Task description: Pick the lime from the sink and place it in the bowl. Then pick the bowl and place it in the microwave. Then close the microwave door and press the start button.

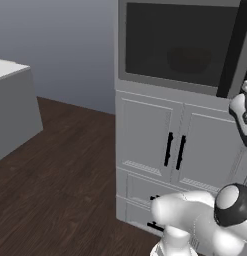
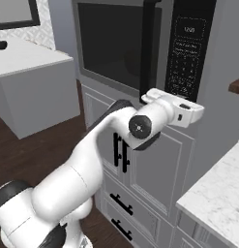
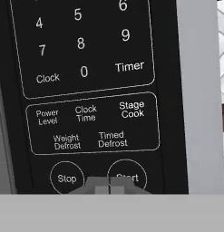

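In the hand view we see the tool point(image 3: 109, 186) with its two light grey fingertips pressed together, holding nothing, at the lower edge of the black control strip point(image 3: 86, 90) of the microwave point(image 2: 140, 48). The tips sit just below and between two round buttons, Stop point(image 3: 66, 178) at the left and Start point(image 3: 128, 174) at the right, partly covering the lower rim of Start; we cannot tell whether they touch the panel. Above these buttons we read the function keys (Power Level, Clock Time, Stage Cook, Weight Defrost, Timed Defrost) and the number pad with Clock and Timer. In the right base view we see the white arm point(image 2: 92, 164) rising from the lower left, its hand point(image 2: 181, 109) reaching to the bottom of the control strip. The microwave door point(image 2: 111, 46) lies flush with the housing, shut, with its vertical black handle point(image 2: 148, 48) beside the strip. Through the dark window in the left base view we make out the rounded, dim shape of the bowl point(image 1: 190, 59) inside. Below the oven stand pale cabinet doors point(image 1: 150, 140) with black handles, and a white marble counter point(image 2: 217, 193) lies at the right.
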